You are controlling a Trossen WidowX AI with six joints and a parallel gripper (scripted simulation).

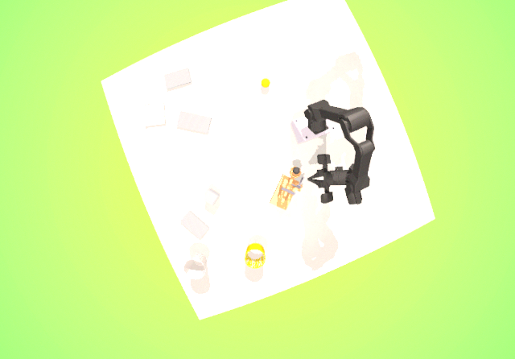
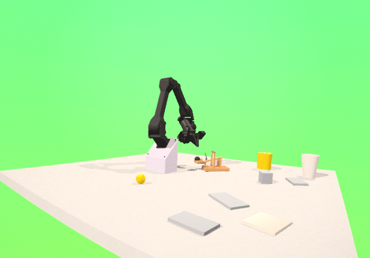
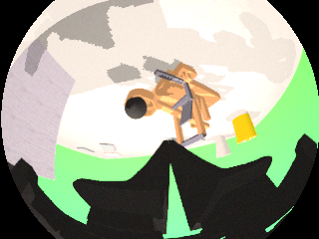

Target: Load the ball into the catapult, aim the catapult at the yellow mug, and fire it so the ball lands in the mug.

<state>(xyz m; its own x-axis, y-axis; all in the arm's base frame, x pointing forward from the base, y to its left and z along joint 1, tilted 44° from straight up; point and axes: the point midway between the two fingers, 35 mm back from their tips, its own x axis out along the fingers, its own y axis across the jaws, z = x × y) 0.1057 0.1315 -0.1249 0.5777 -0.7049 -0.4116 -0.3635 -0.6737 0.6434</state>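
Observation:
A black ball (image 1: 296, 170) (image 2: 197, 158) (image 3: 136, 108) sits in the cup at the end of the arm of the orange catapult (image 1: 278, 197) (image 2: 216, 169) (image 3: 205, 97). The catapult arm is low, and its base lies on the table. The yellow mug (image 1: 255, 261) (image 2: 265, 162) (image 3: 244, 127) stands upright, beyond the end of the catapult away from the cup. My gripper (image 1: 308, 179) (image 2: 197, 145) (image 3: 169, 141) is shut and empty, tips together. It is above the table near the cup end of the catapult, touching nothing.
A yellow ball (image 1: 265, 82) (image 2: 140, 179) lies on the table beyond my white base (image 2: 161, 162). A white cup (image 1: 195, 266) (image 2: 310, 165) (image 3: 222, 146) stands near the mug. A grey cube (image 2: 265, 177), grey slabs (image 2: 228, 201) (image 1: 194, 122) and a cream slab (image 2: 266, 223) also lie there.

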